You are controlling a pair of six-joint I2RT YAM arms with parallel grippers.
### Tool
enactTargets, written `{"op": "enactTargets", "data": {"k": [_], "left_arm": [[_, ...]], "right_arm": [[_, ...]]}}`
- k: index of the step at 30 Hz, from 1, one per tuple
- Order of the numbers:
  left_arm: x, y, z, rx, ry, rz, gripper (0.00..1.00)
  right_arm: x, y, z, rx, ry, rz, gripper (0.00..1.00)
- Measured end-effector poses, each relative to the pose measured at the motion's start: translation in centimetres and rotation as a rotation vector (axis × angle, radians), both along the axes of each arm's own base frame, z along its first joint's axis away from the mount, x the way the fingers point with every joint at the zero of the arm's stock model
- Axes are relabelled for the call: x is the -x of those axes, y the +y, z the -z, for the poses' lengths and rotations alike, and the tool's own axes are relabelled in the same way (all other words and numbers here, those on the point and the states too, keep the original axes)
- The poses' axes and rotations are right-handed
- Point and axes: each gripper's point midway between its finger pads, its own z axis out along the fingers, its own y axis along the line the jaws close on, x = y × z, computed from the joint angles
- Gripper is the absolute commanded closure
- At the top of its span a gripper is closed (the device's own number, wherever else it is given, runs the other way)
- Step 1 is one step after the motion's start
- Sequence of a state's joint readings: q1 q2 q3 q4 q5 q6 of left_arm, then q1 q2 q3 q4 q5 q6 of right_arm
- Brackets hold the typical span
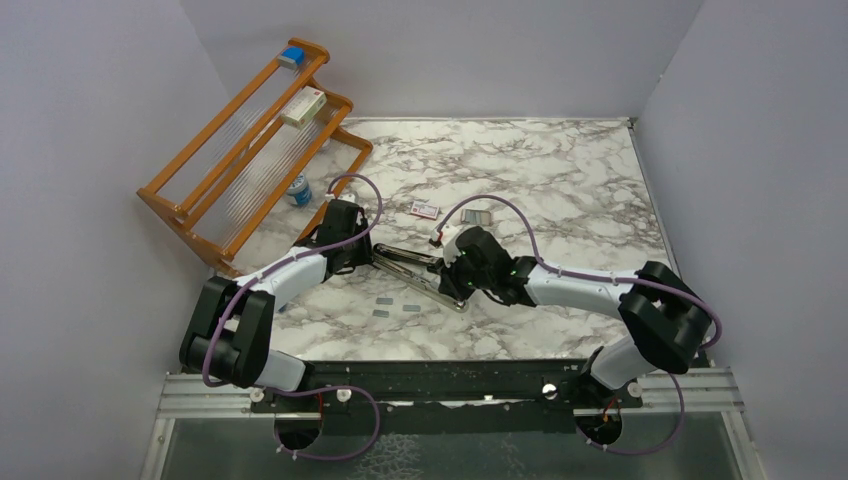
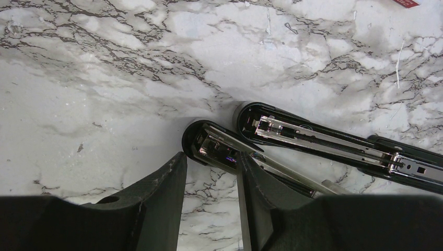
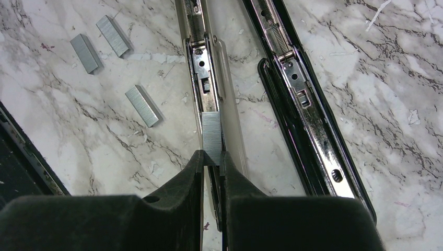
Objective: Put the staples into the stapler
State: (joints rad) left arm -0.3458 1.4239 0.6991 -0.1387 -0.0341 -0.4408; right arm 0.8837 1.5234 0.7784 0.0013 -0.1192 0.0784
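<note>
Since the wrist body covers the fingers from above, you only get the right grip from the right wrist view: right gripper (image 3: 211,155) pressed together on a staple strip (image 3: 211,133), with the strip's near end buried between the pads. The strip sits on the silver rail (image 3: 205,68) of the stapler (image 1: 425,288), which lies opened out on the marble table (image 1: 560,170) between both arms. A second, black stapler (image 3: 308,120) lies opened out beside the first; both run off the top edge. You see the left gripper (image 2: 211,157) pinching the stapler's rounded end at the very fingertips, jaws part spread. Contact on one finger is hard to make out, since the rail runs behind it. Three loose strips (image 3: 142,105) lie on the marble to one side of the rail, just grey flecks from above. Red-and-white packet (image 1: 424,209) and grey tray (image 1: 478,215) sit beyond the stapler; you get only a cut-off corner of the packet in the left wrist view.
</note>
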Motion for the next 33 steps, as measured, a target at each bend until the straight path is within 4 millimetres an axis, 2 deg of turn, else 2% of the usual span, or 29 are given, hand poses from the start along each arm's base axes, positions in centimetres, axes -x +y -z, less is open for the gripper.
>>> {"op": "enactTargets", "data": {"k": [12, 19, 33], "left_arm": [[0.0, 0.0, 0.0, 0.001, 0.000, 0.001, 0.57], [0.0, -0.1, 0.0, 0.002, 0.001, 0.002, 0.57], [0.0, -0.1, 0.0, 0.004, 0.000, 0.003, 0.57]], "right_arm": [[-0.1, 0.0, -0.4, 0.006, -0.030, -0.030, 0.88], [-0.2, 0.7, -1.2, -0.009, -0.047, -0.073, 0.88], [0.1, 0.2, -0.4, 0.038, -0.034, -0.100, 0.88]]}}
